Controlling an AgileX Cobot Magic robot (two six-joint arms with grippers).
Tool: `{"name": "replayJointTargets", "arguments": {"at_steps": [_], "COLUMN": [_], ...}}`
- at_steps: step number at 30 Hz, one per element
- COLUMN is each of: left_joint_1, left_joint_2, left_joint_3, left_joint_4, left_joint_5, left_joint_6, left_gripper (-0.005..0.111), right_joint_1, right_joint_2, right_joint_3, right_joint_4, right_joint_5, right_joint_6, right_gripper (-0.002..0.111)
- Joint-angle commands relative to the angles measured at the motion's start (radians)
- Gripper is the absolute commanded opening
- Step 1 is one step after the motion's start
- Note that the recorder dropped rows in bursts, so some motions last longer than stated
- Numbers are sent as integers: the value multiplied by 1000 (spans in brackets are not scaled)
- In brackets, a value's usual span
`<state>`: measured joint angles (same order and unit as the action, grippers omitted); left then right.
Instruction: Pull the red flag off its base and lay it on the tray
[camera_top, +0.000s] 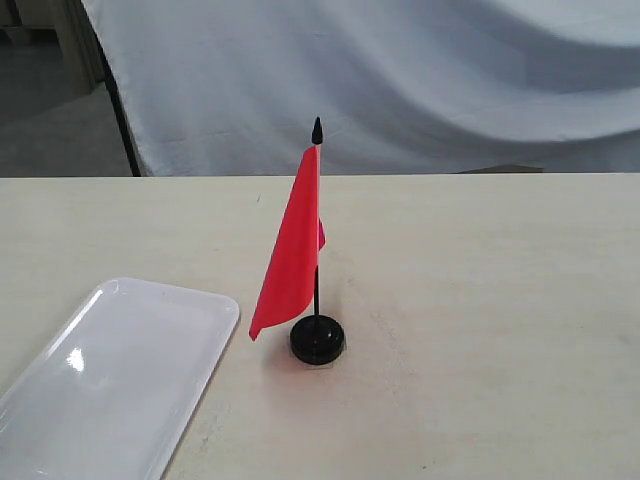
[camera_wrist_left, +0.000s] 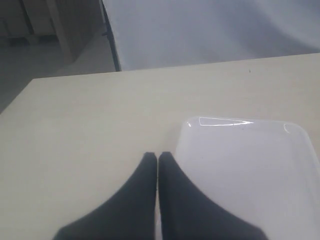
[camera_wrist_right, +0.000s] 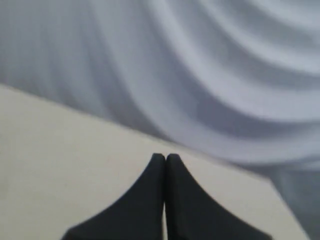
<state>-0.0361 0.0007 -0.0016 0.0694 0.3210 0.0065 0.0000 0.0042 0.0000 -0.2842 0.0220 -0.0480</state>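
Note:
The red flag (camera_top: 293, 250) stands upright on its thin black stick, planted in the round black base (camera_top: 318, 340) near the middle of the table. The cloth hangs down on the stick's left side. The glossy white tray (camera_top: 110, 380) lies at the front left, apart from the base. Neither gripper shows in the exterior view. In the left wrist view my left gripper (camera_wrist_left: 157, 157) is shut with nothing in it, held well above the table. My right gripper (camera_wrist_right: 165, 158) is shut and empty over bare table; the flag is out of its view.
The pale wooden table (camera_top: 480, 300) runs to a far edge backed by a draped grey-white cloth (camera_top: 400, 80). A dark stand leg (camera_top: 120, 110) rises behind the table at the back left. The table's corner shows in the right wrist view (camera_wrist_right: 270, 200).

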Motion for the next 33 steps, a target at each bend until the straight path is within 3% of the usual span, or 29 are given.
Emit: {"name": "replayJointTargets", "arguments": {"at_steps": [1, 6, 8, 11, 14, 17, 22, 28, 33], "left_joint_1": [2, 2, 2, 2, 2, 2, 2, 2, 2], "left_joint_2": [-1, -1, -1, -1, -1, -1, -1, -1, -1], "left_joint_3": [2, 2, 2, 2, 2, 2, 2, 2, 2], "left_joint_4": [5, 5, 5, 5, 5, 5, 5, 5, 5], "left_joint_5": [-4, -4, -4, -4, -4, -4, -4, -4, -4], "left_joint_6": [-7, -7, -7, -7, -7, -7, -7, -7, -7], "left_gripper": [1, 1, 1, 1, 1, 1, 1, 1, 1], "right_joint_1": [-3, -3, -3, -3, -3, -3, -3, -3, -3], "right_joint_2": [-4, -4, -4, -4, -4, -4, 115, 381, 714], "right_joint_3": [0, 0, 0, 0, 0, 0, -37, -112, -114], "right_joint_4": [-24, -24, -22, -19, -119, -56, 73, -71, -176], "right_joint_5": [-449, -813, -939, -959, -770, -646, -729, -736, -881], "right_joint_6": [-6, 71, 280, 646, 948, 878, 707, 713, 715], "right_gripper": [0, 0, 0, 0, 0, 0, 0, 0, 0]}}
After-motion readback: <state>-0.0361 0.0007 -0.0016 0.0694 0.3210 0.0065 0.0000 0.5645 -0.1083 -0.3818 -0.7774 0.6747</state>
